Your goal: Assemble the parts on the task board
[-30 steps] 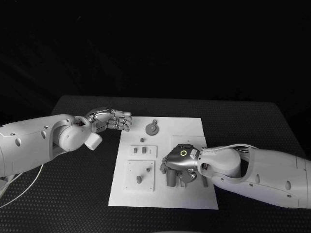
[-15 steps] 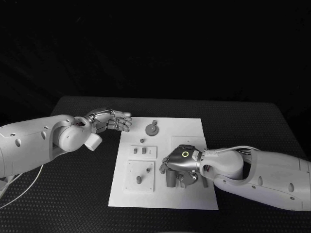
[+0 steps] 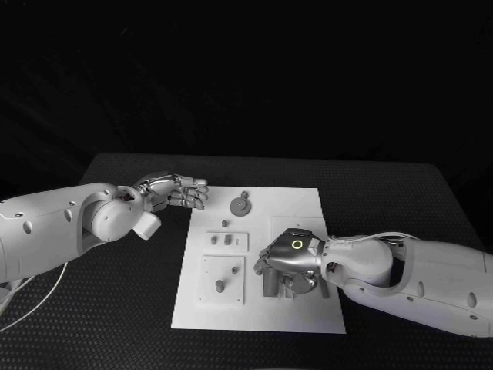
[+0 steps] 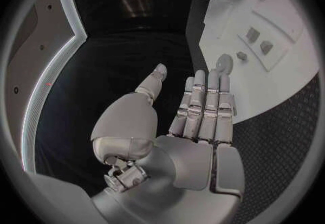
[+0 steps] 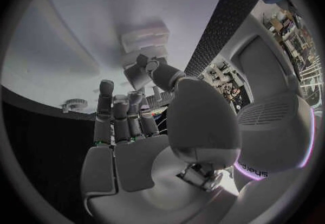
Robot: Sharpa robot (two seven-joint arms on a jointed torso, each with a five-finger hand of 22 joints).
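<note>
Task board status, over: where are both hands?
Left hand off the white task board's far-left corner, holding nothing. Right hand low over its near-right side, grip unclear. Round grey gear part lies untouched.

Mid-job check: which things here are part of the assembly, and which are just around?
Job:
task board
round toothed part
small parts in the board's recesses
right hand, down over the board
left hand, at the board's far corner, holding nothing

Around:
black table
</note>
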